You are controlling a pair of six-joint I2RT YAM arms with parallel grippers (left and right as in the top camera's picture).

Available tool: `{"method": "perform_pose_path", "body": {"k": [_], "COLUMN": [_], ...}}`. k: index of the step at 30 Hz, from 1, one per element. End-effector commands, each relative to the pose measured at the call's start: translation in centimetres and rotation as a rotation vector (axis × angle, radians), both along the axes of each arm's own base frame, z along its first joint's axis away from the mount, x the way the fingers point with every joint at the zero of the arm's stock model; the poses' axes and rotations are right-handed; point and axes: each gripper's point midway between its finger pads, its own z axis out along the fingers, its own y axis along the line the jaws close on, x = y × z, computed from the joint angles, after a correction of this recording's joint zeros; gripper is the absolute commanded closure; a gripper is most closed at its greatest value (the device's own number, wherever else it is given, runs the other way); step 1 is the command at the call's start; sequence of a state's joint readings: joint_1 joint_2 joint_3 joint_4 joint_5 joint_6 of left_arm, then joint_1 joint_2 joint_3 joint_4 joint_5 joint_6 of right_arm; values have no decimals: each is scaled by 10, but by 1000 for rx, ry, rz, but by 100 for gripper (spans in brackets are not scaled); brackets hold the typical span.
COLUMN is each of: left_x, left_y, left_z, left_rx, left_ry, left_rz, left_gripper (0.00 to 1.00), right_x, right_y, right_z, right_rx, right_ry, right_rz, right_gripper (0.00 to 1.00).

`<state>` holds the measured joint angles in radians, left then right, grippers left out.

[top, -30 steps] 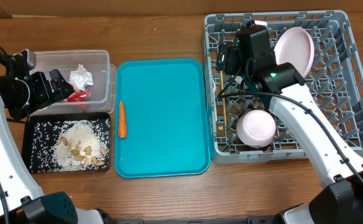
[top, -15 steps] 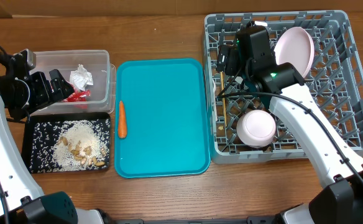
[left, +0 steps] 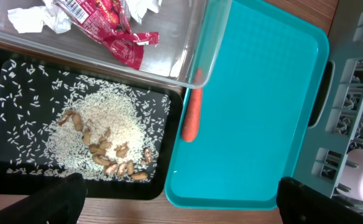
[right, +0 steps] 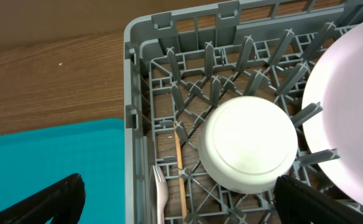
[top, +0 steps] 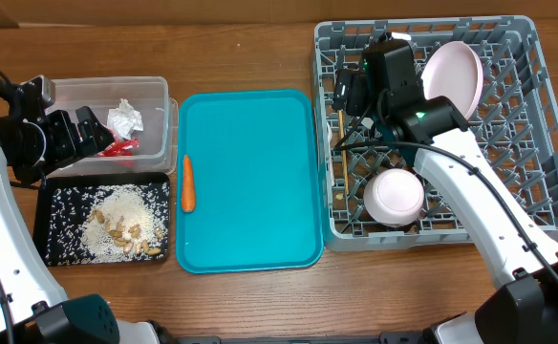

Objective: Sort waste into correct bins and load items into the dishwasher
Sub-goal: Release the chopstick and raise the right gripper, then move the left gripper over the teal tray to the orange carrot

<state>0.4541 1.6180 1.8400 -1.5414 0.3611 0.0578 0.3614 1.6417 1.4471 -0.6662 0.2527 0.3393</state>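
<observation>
Taking the teal tray (top: 250, 172) as the landmark, the grey dish rack (top: 422, 24) fills the counter to its right. The right gripper (top: 349, 100) hangs over the rack's far-left corner, its fingers spread wide with nothing between them. An upturned white bowl (right: 250, 144) sits below it in the right wrist view.

The teal tray is nearly bare. To its left stand the two bins: the clear tub (top: 107, 84) at the far side and the black tray (top: 40, 225) at the near side. The left gripper (top: 80, 136) hovers over the seam between them, also spread and empty.

What matters for the next move is the carrot (top: 187, 182). It lies on the teal tray, tight against the tray's left rim. Its long axis runs parallel to that rim, so one tip points toward the tub and the other toward the robot. In the left wrist view its far tip shows through the tub's clear corner.

The carrot is just to the right of the left gripper and well apart from the right one, so the left arm is the likely one to take it. A short shift toward the tray's left rim would be enough, with the fingers closing across the carrot's width. The black tray of rice and nuts, just beside it, is probably where it belongs.
</observation>
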Motion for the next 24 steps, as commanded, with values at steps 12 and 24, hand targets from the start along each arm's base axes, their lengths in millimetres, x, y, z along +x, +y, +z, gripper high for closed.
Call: {"method": "perform_pose_path", "body": {"k": [12,24], "left_x": [1,-1], "left_y": [4,28], "left_z": [5,1], "left_rx": [19,150], "left_ry": [-13,18], "left_rz": [10,51], "left_gripper": [0,0], "right_x": [3,3], "right_y": [-3,-3], "right_z": [8,8], "right_rx": [1,1], "right_ry": [-23,-23], "right_rz": [-13,-13], "right_gripper": [0,0]}}
